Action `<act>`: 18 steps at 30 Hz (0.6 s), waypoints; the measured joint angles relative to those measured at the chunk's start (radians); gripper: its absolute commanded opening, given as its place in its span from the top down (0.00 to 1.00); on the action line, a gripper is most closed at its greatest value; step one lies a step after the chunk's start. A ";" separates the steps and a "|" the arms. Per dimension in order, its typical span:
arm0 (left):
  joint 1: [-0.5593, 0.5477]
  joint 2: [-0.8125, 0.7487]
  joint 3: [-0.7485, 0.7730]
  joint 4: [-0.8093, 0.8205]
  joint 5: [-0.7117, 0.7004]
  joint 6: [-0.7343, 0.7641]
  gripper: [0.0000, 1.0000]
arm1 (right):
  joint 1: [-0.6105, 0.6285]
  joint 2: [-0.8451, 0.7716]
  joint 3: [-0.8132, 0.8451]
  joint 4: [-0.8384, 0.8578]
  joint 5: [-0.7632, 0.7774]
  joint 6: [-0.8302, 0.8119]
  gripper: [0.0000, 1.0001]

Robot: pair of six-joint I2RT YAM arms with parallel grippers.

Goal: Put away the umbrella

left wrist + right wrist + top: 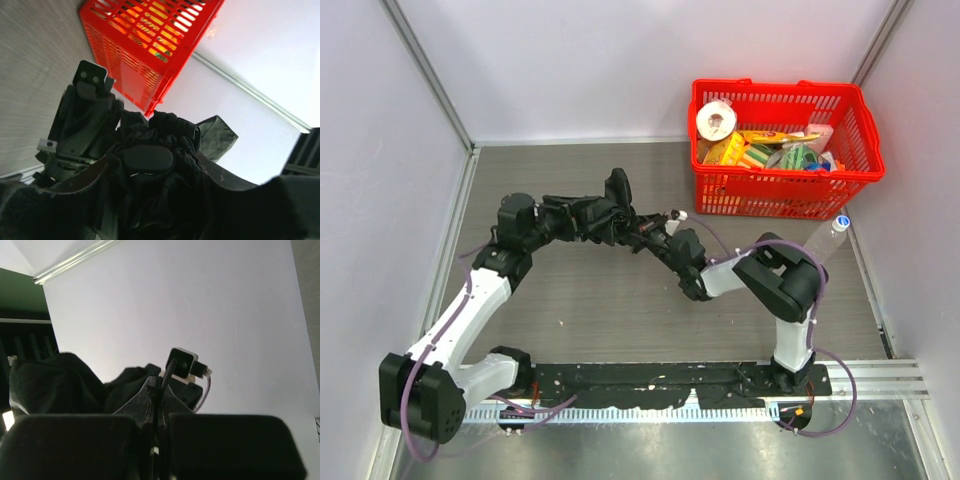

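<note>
The umbrella is a bunch of crumpled matte black fabric at centre frame in the top view, over the grey grained table and left of the red plastic lattice basket. The left gripper stands half apart, clamped on the fabric. The right gripper has its fingers pressed together, apparently pinching a thin dark strand of the umbrella.

Top view: You had bright, even overhead light; the grey wood-grain table carried only faint, soft shadows.
Glare: The silver metal rail at your near edge blew out white.
Left wrist view: The red plastic mesh basket glowed oversaturated; the black fabric compact umbrella sat underexposed, its folds barely readable.
Right wrist view: Your pale wall was evenly lit; the backlit foreground was dark and blurred.
</note>
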 measured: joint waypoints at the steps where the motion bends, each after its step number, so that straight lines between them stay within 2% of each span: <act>1: -0.001 0.005 0.020 -0.033 0.003 0.014 1.00 | 0.005 -0.020 -0.027 -0.005 -0.007 -0.001 0.99; 10: -0.015 0.034 0.072 -0.188 0.085 0.074 1.00 | 0.009 -0.214 -0.183 -0.127 -0.081 -0.068 0.99; 11: -0.015 0.036 0.076 -0.196 0.088 0.078 1.00 | 0.004 -0.224 -0.178 -0.153 -0.100 -0.094 0.88; 12: -0.014 0.038 0.082 -0.203 0.087 0.082 1.00 | -0.003 -0.228 -0.166 -0.179 -0.125 -0.131 0.69; 14: -0.011 0.038 0.091 -0.210 0.075 0.108 1.00 | -0.021 -0.228 -0.130 -0.248 -0.179 -0.220 0.52; 15: -0.003 0.038 0.103 -0.217 0.054 0.130 1.00 | -0.029 -0.230 -0.122 -0.292 -0.205 -0.282 0.50; 18: 0.025 0.038 0.151 -0.243 0.002 0.225 1.00 | -0.047 -0.270 -0.139 -0.473 -0.243 -0.472 0.33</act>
